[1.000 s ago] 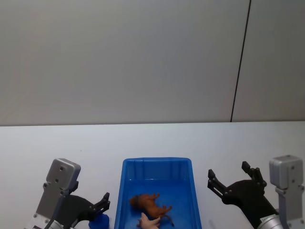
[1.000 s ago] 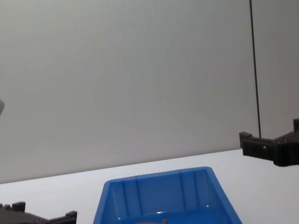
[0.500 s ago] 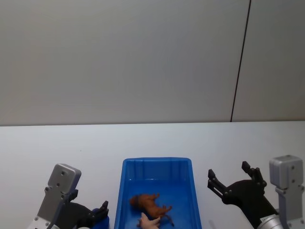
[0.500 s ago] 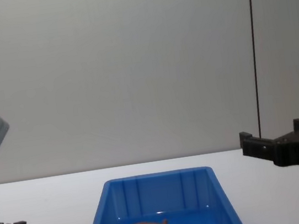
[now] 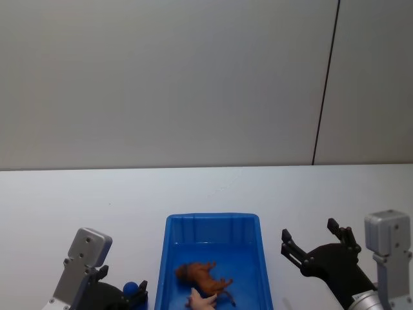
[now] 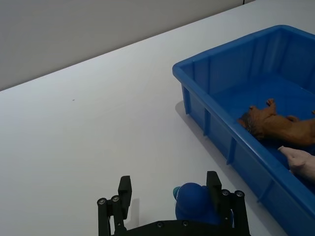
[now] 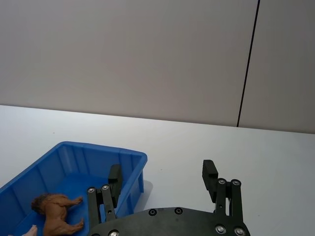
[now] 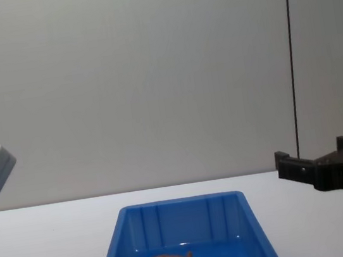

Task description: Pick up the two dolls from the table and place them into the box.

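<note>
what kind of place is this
Probably a robot test bench or lab: a plain white tabletop against a bare grey wall, holding a bright blue plastic bin with toy animals, flanked by two black grippers.

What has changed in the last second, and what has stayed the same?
The left gripper has moved lower, beside the box, its fingers open around a small blue object on the table. The right gripper stayed open and in place. The brown doll and the pink doll stayed in the box.
</note>
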You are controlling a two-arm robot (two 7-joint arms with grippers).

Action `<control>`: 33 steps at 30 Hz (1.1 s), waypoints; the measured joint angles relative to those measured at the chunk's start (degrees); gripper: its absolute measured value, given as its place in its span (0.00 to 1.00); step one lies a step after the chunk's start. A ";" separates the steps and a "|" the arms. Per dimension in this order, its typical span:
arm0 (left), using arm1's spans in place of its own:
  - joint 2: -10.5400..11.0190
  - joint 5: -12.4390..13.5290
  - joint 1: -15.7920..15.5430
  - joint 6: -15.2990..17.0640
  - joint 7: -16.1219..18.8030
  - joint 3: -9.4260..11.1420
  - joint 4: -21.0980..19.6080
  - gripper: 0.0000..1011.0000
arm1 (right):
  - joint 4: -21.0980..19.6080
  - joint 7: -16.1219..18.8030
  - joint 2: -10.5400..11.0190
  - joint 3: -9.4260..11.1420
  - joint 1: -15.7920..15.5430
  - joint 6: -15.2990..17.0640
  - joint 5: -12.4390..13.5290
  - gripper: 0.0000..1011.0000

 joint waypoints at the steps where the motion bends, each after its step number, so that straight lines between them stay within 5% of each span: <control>1: -0.04 0.05 0.00 0.10 -0.16 0.00 0.10 0.96 | 0.00 0.00 0.00 0.00 0.00 0.00 0.00 0.99; 8: -0.21 0.26 0.01 0.84 -0.94 0.02 0.40 0.83 | 0.00 0.00 0.00 0.00 0.00 0.00 0.00 0.99; 21: -0.57 0.32 0.06 1.69 -1.56 -0.05 0.78 0.38 | 0.00 0.00 0.00 0.00 0.00 0.00 0.00 0.99; 33: -0.80 0.47 0.04 0.35 -1.50 -0.46 0.42 0.27 | 0.00 0.00 0.00 0.00 0.00 0.00 0.00 0.99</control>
